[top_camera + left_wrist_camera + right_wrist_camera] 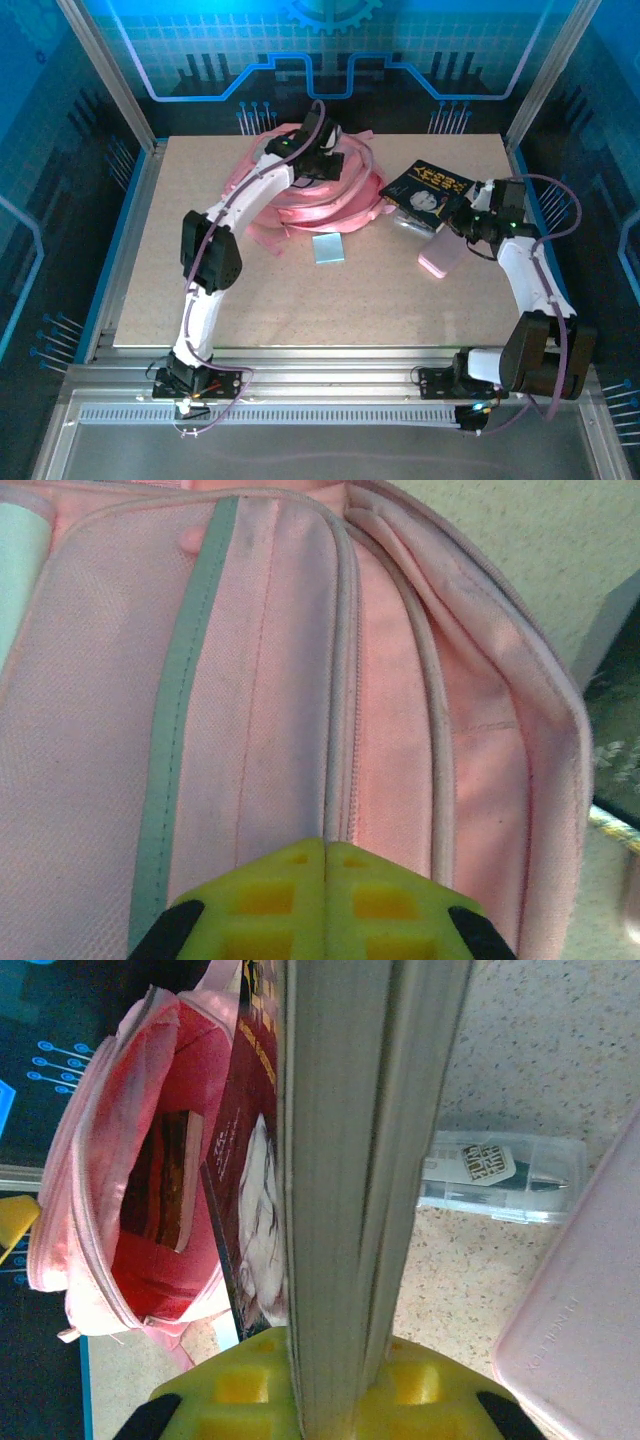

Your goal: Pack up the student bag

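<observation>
While student bag [110, 1190] gapes open, right claw [325, 1375] clamps book [340, 1110].

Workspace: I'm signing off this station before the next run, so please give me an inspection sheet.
Surface: speckled beige tabletop, flat.
Job's things: large soft pink fabric backpack, open, a brown book-like item inside.
Clutter: pale blue square pad; pink rectangular case; clear plastic pen box.
Grippers: left gripper, fingers together at the backpack's zip seam; right gripper, fingers shut on a thick dark-covered book.
Cables: purple cables along both arms.
Surroundings: blue-lit panels, metal frame.
</observation>
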Tool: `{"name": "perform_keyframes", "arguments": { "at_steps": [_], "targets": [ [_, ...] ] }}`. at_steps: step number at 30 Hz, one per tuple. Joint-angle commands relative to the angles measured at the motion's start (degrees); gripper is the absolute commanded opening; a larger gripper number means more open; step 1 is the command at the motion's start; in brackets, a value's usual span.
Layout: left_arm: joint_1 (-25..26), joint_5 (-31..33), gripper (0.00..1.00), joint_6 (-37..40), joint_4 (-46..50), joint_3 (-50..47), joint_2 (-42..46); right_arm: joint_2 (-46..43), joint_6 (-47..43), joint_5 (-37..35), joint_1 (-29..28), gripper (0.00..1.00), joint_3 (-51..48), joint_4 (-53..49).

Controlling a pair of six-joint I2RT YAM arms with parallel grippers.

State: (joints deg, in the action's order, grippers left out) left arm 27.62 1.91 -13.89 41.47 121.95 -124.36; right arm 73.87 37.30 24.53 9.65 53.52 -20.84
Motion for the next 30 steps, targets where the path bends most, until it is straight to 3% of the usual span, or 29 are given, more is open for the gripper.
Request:
{"name": "perform_keyframes", "arguments": {
  "at_steps": [1,13,24,25,28,30],
  "targets": [
    [-2.10,-9.62,0.00,-6.12,-6.50,-4.47,4.30,0.75,-1.70,2.43,-1.50,0.00,3.42,4.76],
    [-7.91,-14.57,0.00,-12.49,-11.65,-6.62,9.08,15.42,0.64,6.85,-14.52,0.00,10.94,14.82],
    [-7.84,-15.31,0.00,-14.50,-15.95,-12.77,11.59,31.15,17.10,18.24,-22.26,0.00,16.33,39.88],
    [-7.67,-15.08,0.05,-14.07,-16.16,-14.17,11.99,31.74,17.94,19.14,-22.76,0.00,16.64,41.49],
    [-6.57,-13.15,0.57,-11.53,-15.70,-18.84,13.71,31.73,15.99,18.90,-23.74,0.00,18.22,39.16],
    [-4.86,-10.06,0.68,-8.39,-15.81,-22.23,15.21,31.25,15.48,18.89,-23.56,0.00,18.75,37.88]
  ]
}}
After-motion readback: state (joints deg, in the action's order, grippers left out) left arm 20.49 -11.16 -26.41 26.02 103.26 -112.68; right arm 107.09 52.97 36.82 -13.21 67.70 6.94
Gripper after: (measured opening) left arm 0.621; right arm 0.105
